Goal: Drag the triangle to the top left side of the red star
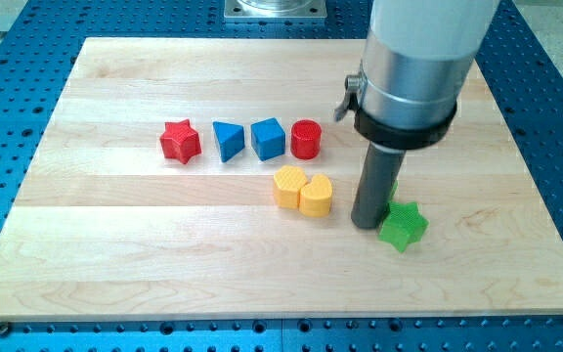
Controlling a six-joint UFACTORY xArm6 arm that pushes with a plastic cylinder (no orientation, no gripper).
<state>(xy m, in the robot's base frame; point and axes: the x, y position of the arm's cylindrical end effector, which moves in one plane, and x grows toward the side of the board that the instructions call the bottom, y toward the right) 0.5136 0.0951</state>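
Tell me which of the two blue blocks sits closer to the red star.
The blue triangle, right beside the red star. The blue cube lies farther toward the view's right.

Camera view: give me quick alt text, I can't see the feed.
My tip is beside the green star, right of two yellow blocks. On the wooden board, a row runs red star, blue triangle, blue cube, red cylinder.

Bright, even overhead light fills the view. The pale wooden surface (115, 244) shows a soft sheen but no harsh glare. Shadows are short and faint, pooled close under the blocks and the rod. Focus is sharp on the blocks; the near, large arm housing (420, 44) looks slightly soft.
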